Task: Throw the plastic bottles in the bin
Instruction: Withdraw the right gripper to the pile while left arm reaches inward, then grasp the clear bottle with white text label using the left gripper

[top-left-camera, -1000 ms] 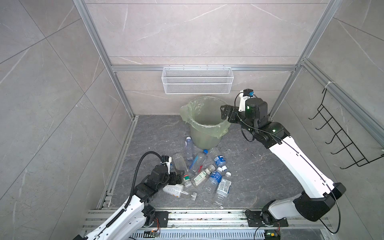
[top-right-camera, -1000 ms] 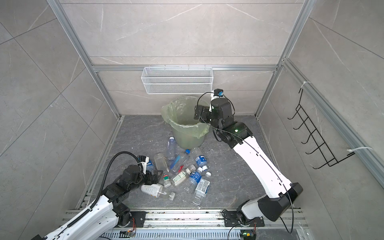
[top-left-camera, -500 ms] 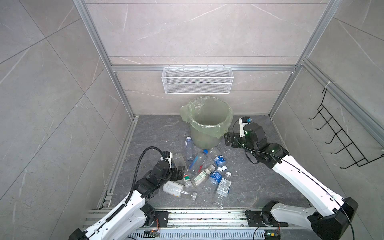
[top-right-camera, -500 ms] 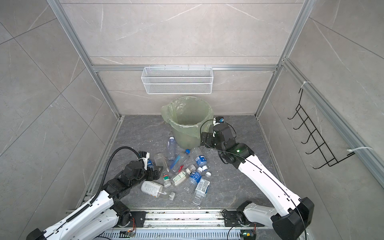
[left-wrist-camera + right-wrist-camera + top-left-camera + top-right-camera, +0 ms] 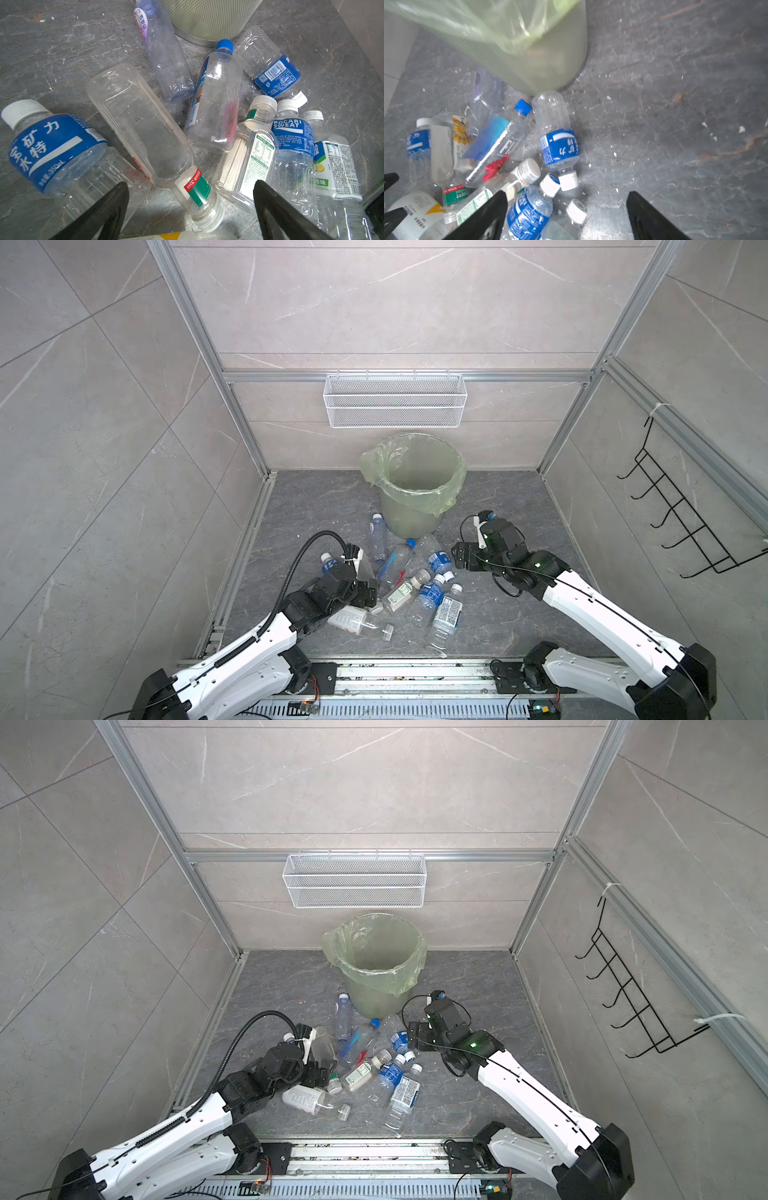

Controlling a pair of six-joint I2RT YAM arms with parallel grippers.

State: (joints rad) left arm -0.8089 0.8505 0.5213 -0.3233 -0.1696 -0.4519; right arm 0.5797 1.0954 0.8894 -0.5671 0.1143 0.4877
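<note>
Several plastic bottles (image 5: 409, 589) lie in a heap on the dark floor in front of the bin (image 5: 409, 516), which stands upright with its green bag folded over the rim. My left gripper (image 5: 368, 593) is open at the heap's left edge. In the left wrist view its fingers stand on either side of the neck of a clear bottle with a red and green collar (image 5: 195, 187), not touching it. My right gripper (image 5: 457, 560) is open low at the heap's right edge, beside a blue-labelled bottle (image 5: 558, 141). It holds nothing.
A white wire mesh basket (image 5: 395, 400) hangs on the back wall above the bin. A black hook rack (image 5: 681, 506) is on the right wall. Aluminium posts frame the corners. A white-labelled bottle with a clear cap (image 5: 388, 630) lies near the front rail.
My right arm has come down from beside the bin's rim to hover above the floor at the right of the heap. My left gripper has edged a little further into the heap.
</note>
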